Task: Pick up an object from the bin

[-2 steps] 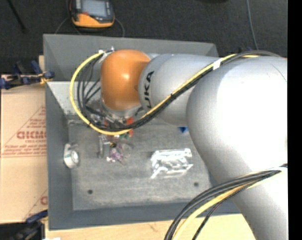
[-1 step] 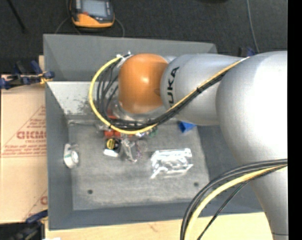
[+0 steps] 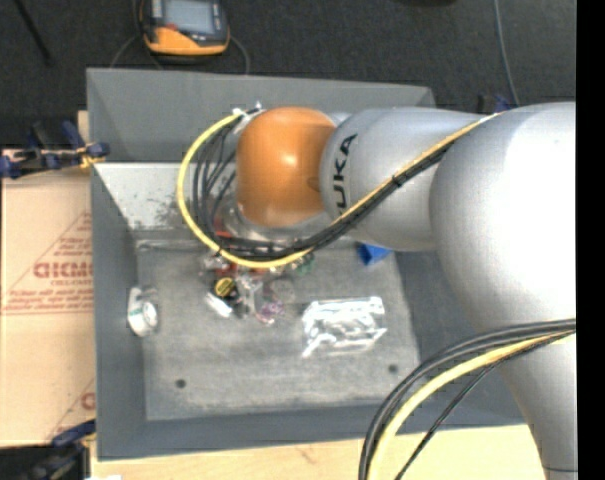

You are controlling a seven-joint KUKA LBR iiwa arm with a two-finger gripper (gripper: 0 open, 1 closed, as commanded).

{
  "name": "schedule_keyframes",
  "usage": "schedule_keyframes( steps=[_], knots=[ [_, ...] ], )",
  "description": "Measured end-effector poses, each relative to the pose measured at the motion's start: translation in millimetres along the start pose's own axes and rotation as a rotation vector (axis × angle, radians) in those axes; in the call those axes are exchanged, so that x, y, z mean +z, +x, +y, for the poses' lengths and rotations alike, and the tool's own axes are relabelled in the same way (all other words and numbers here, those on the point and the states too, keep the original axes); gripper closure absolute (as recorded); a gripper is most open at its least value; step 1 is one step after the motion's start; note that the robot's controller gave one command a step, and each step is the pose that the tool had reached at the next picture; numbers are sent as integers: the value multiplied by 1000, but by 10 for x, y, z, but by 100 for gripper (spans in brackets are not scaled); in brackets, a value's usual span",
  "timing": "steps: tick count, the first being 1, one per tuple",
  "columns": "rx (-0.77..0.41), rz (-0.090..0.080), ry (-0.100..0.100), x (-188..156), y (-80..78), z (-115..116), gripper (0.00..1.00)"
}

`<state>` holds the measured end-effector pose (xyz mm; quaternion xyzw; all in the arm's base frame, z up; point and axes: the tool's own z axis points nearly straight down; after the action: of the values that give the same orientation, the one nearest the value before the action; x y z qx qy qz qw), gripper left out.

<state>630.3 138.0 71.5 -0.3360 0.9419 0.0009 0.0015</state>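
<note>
The jaws are hidden under the orange wrist cover [image 3: 280, 166], apart or together I cannot tell, above the small heap of bits [image 3: 244, 294] at the frame's middle; best to come down straight onto one piece, clear of the plastic packet [image 3: 342, 326] to its right

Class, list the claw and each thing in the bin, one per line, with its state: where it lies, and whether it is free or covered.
claw, down at the heap
heap, small mixed bits bunched mid-bin
clear packet, lying flat, free, right of the heap
white roll, alone at the left, apart from the rest
blue thing, partly hidden under the arm
</note>
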Motion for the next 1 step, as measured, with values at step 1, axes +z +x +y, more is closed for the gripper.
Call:
schedule_keyframes(
  steps=[1],
  knots=[
    [-34, -5, 7, -1258, 520, 72, 100]
  ],
)
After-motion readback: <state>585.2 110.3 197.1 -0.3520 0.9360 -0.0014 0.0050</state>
